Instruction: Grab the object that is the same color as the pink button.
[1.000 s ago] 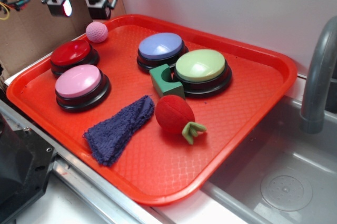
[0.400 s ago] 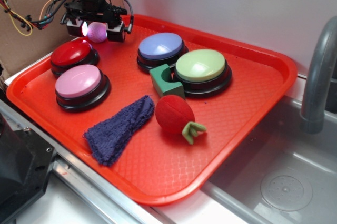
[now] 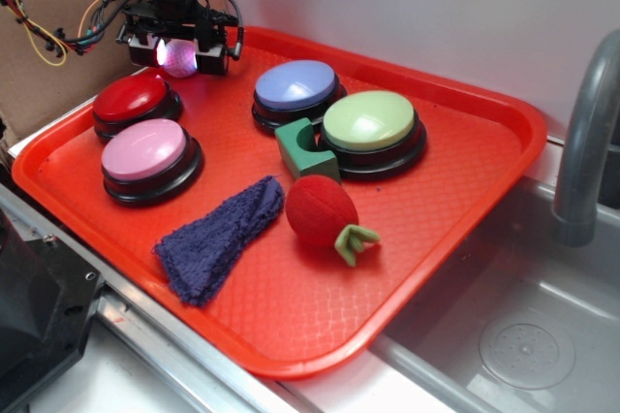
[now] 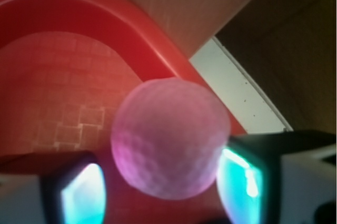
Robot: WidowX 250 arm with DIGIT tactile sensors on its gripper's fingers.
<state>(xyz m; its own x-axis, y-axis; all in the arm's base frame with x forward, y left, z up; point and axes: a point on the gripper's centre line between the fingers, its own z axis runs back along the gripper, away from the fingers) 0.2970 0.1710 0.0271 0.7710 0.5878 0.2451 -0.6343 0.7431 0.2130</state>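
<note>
Pink dimpled golf-ball sphere (image 4: 169, 137) sits at the red plastic tray's (image 3: 465, 190) far corner, between the gripper's (image 3: 178, 46) glowing pads; whether they pinch is unclear, and the round ball may squirt free

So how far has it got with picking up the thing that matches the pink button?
Done: the gripper is down at the tray's far corner, around the pink ball, the match for the pink button. Under way: the wrist view shows the ball between both fingers, one touching and the other just beside it, so I cannot tell if the grip is closed. Left: closing fully and lifting.
</note>
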